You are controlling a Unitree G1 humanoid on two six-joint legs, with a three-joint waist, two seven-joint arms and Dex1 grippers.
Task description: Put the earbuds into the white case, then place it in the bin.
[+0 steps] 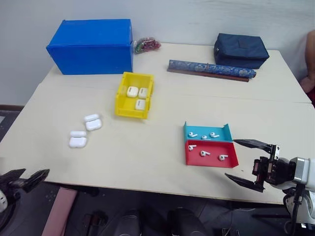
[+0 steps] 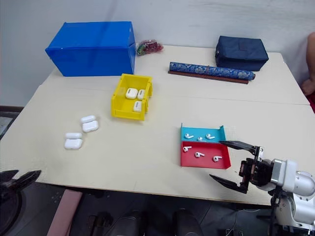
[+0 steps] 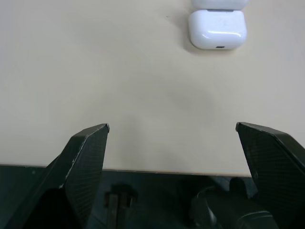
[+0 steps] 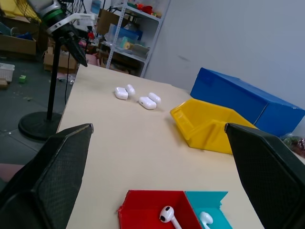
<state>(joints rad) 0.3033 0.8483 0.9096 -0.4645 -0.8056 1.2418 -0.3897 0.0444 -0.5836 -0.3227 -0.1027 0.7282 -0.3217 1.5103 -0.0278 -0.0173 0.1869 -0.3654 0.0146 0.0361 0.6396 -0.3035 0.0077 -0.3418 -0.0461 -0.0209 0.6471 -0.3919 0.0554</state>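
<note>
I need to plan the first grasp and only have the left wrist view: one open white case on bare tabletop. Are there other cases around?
Observer: Yes, a second open white case lies just beyond the one you see, both near the table's left edge.
Operator: Where are the earbuds?
Observer: Three each in the teal tray and the red tray, close to the open right end effector.
Operator: Is the bin empty?
Observer: No, the yellow bin already holds three closed white cases.
</note>
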